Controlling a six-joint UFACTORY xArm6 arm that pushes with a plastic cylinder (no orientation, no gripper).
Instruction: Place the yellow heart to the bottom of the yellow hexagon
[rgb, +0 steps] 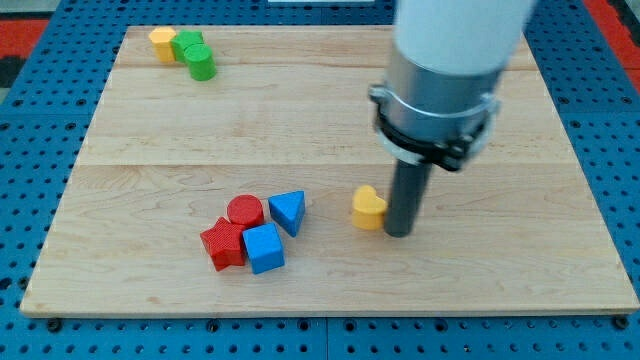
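Observation:
The yellow heart (367, 208) lies on the wooden board, right of centre. My tip (399, 233) stands right beside it, on its right, touching or nearly touching it. The yellow hexagon (161, 44) sits at the board's top left corner, far from the heart. The rod hangs from a large grey and white arm body that hides part of the board's top right.
Two green blocks (193, 53) stand just right of the yellow hexagon, only the nearer one touching it. A cluster lies at lower centre left: a red cylinder (245, 211), a red star (224, 243), a blue cube (264, 248) and a blue triangle (289, 211). The wooden board (500, 270) lies on a blue pegboard.

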